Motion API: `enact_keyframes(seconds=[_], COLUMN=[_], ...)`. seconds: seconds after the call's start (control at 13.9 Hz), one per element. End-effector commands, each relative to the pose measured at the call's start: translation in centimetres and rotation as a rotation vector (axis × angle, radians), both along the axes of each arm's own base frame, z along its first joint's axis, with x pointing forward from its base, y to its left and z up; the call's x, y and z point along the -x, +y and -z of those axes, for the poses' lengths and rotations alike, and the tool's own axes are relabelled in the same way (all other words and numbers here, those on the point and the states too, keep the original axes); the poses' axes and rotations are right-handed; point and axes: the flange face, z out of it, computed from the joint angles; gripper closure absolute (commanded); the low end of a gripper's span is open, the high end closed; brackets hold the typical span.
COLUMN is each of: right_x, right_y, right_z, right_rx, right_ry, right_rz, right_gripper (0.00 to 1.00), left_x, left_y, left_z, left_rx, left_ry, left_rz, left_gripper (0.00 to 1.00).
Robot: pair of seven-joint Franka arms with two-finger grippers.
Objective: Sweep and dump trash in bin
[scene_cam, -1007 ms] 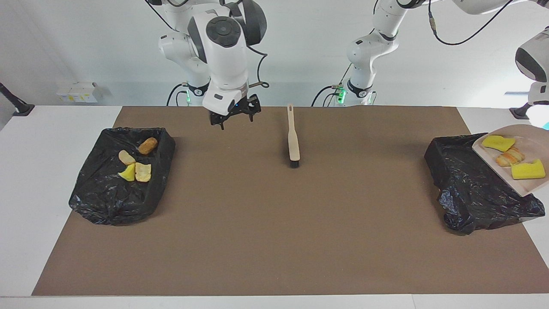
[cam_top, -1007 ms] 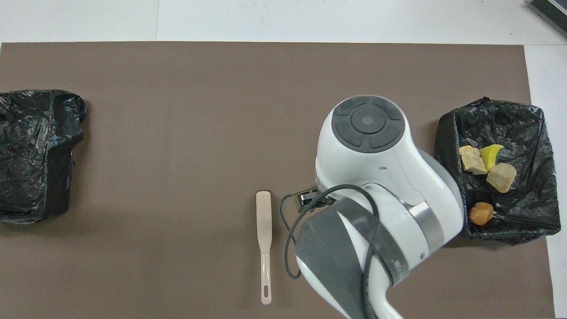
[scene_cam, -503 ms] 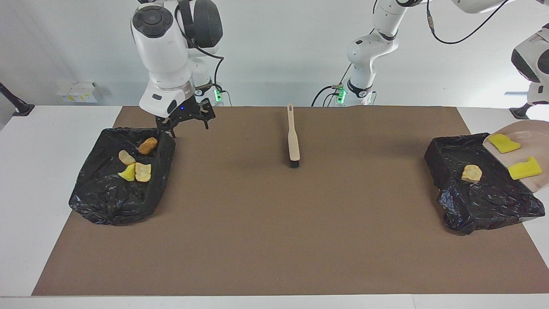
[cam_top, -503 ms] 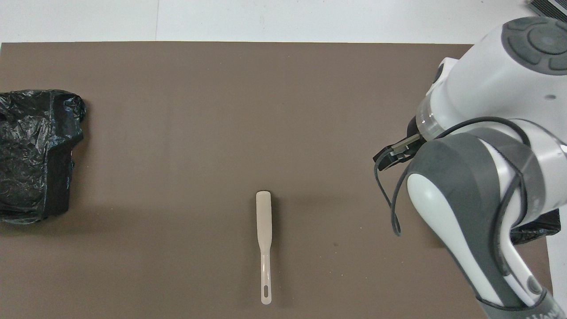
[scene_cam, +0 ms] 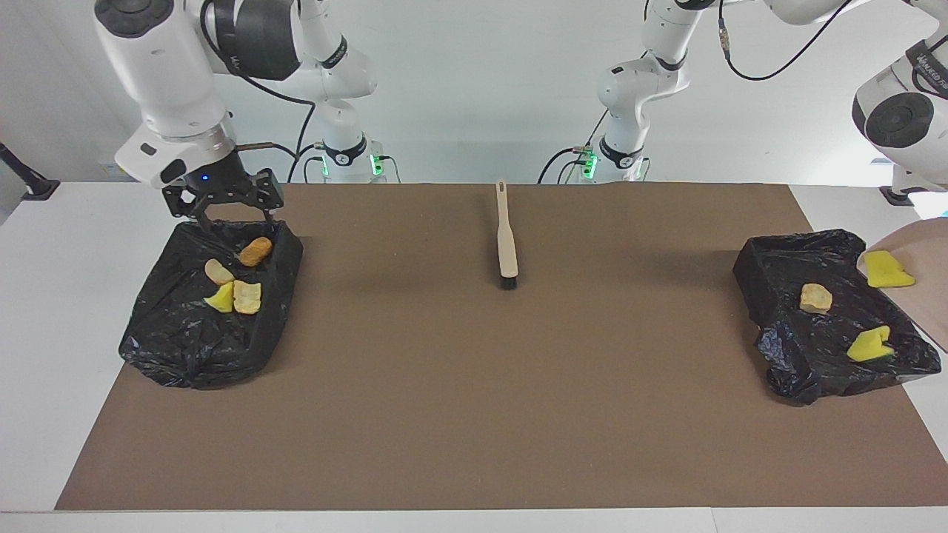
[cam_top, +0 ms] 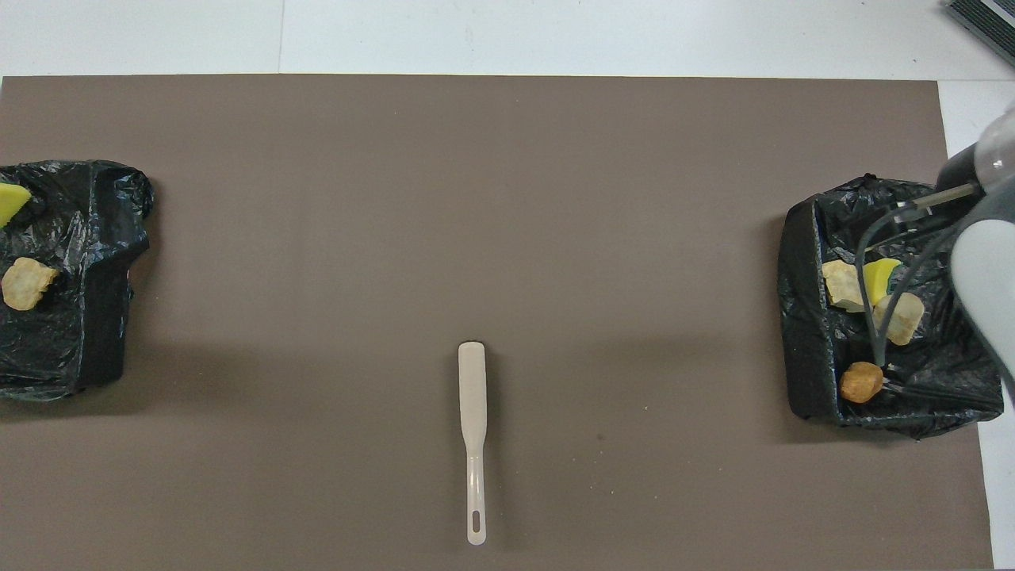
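One scrap (scene_cam: 887,269) on dustpan (scene_cam: 930,311) parallels table's (scene_cam: 44,333) length; right claw (scene_cam: 231,216) spread, left claw clenched.

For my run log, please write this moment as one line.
left arm: tilts dustpan over bin | one yellow scrap on pan, two in bin | right gripper: open over other bin | brush: lying mid-mat
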Motion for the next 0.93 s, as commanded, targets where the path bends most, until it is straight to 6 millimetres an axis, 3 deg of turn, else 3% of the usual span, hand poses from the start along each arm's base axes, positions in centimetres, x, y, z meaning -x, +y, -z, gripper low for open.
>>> enact_keyframes(seconds=[0.0,0.14,0.29,0.5,0.58,0.79,0.86], right_x=[0.1,0.2,1.4,2.2,2.7,3.0,3.2], right_y=[-2.1,-1.4,0.0,2.4,2.4,3.0,2.9], right_z=[-0.5,-0.6,-2.7,-3.3,-3.0,-3.0,-3.0], right_rx=[-0.006,-0.011,-0.017,-0.019,-0.018,-0.063,-0.070], right_ry=[-0.015,-0.018,-0.064,-0.069,-0.051,-0.044,-0.046], right_rz=[0.014,0.039,0.138,0.187,0.191,0.194,0.198], right_gripper=[0.00,0.00,0.00,0.00,0.00,0.00,0.00], left_x=[1.9,2.0,2.2,0.9,0.7,0.4,0.3], left_y=[0.2,-1.1,-1.4,-4.9,-5.8,-5.4,-5.5], left_z=[-1.4,-2.3,-2.2,-2.0,-1.1,4.0,4.8], left_rx=[-0.047,-0.066,-0.072,-0.131,-0.161,-0.158,-0.172], left_ry=[-0.009,-0.002,0.014,0.030,0.053,0.038,0.033], left_rz=[-0.050,-0.046,-0.073,0.013,0.041,0.093,0.101], left_gripper=[1.00,1.00,1.00,1.00,1.00,1.00,1.00])
